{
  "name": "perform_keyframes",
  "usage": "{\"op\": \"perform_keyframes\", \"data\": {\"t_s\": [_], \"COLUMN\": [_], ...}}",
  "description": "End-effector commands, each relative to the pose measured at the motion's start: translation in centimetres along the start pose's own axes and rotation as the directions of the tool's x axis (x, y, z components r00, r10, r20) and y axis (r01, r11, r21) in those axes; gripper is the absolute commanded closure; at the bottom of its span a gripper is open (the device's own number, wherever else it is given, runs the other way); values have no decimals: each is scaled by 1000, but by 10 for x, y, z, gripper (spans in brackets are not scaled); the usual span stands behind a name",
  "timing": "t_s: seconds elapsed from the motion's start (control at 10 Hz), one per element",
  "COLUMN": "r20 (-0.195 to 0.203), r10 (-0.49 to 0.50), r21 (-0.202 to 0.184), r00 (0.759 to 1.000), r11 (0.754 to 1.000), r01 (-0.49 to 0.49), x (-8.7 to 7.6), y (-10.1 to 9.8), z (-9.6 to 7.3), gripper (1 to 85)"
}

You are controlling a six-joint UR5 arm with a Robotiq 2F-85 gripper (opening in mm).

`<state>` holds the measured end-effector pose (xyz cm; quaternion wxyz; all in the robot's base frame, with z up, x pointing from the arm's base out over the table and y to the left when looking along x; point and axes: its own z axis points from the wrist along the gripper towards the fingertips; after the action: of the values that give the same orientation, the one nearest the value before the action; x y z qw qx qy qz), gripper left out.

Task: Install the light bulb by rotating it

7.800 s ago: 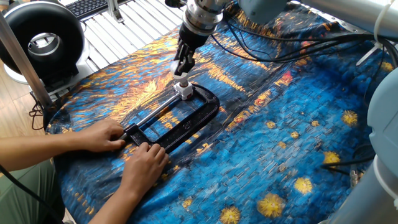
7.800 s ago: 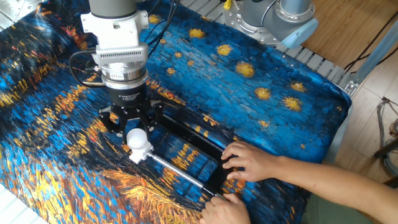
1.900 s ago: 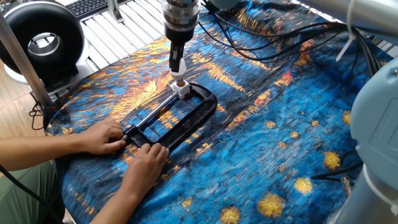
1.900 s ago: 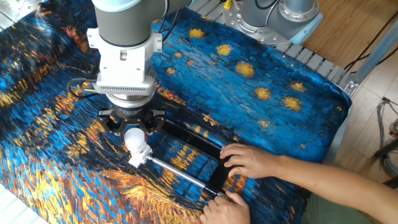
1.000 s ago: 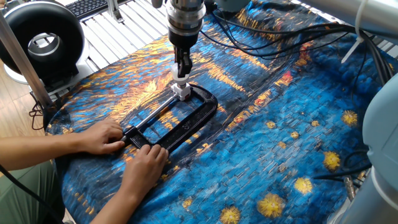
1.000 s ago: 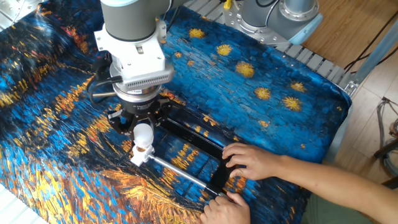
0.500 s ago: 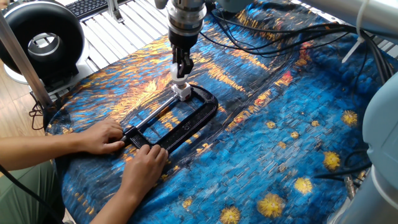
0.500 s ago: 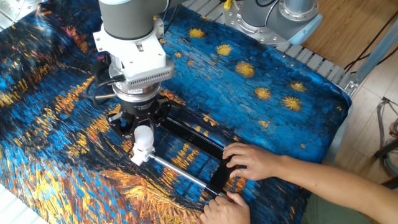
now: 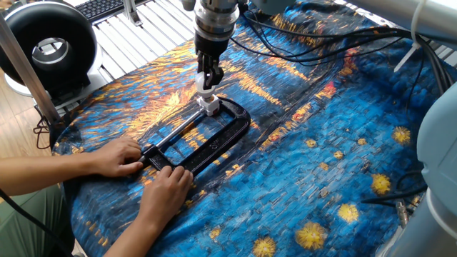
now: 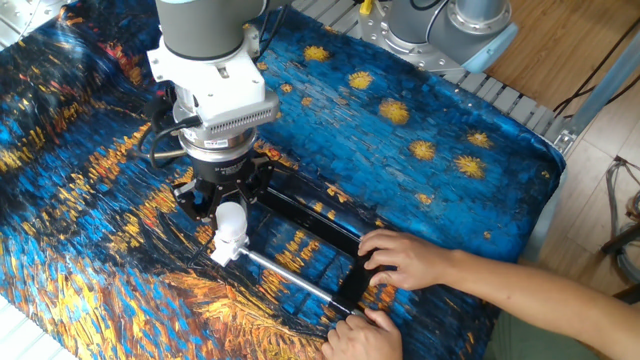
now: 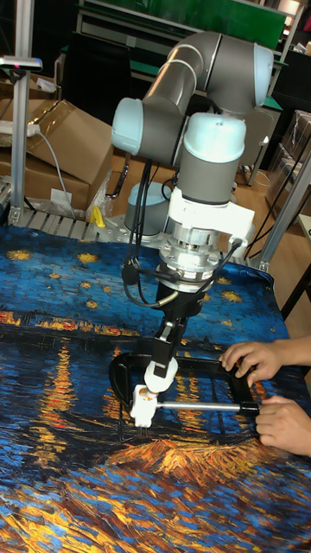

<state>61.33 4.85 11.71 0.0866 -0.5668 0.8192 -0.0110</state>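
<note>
The light bulb (image 10: 231,221), small, round and frosted white, sits neck-down in a white square socket block (image 10: 223,252) at the far end of a black clamp frame (image 10: 318,225). My gripper (image 10: 230,213) comes down from above with its dark fingers (image 10: 195,199) closed around the bulb. From the opposite side the bulb (image 9: 207,92) shows just under the fingertips of the gripper (image 9: 207,80), above the socket block (image 9: 210,105). In the tall view the gripper (image 11: 164,350) leans slightly and the bulb (image 11: 159,372) stands over the socket block (image 11: 142,403).
Two human hands (image 9: 121,156) (image 9: 167,191) hold the near end of the clamp frame (image 9: 214,139) and its metal rod (image 10: 285,276). A blue and orange painted cloth (image 9: 321,143) covers the table. A black ring lamp (image 9: 46,46) stands at the far left.
Over the past seconds the gripper's wrist has turned about the bulb while staying over the socket. In the last half second almost nothing moves; the hands stay put.
</note>
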Motion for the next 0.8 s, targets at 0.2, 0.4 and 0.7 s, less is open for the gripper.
{"op": "perform_keyframes", "data": {"t_s": [0.2,0.4,0.7], "r20": [22,38,57], "r10": [-21,-23,-60], "r21": [-13,-12,-8], "r00": [1000,999,997], "r11": [1000,1000,998], "r01": [22,24,61], "x": [2,-1,-5], "y": [-1,-1,-3], "z": [-2,1,3], "gripper": [847,847,847]}}
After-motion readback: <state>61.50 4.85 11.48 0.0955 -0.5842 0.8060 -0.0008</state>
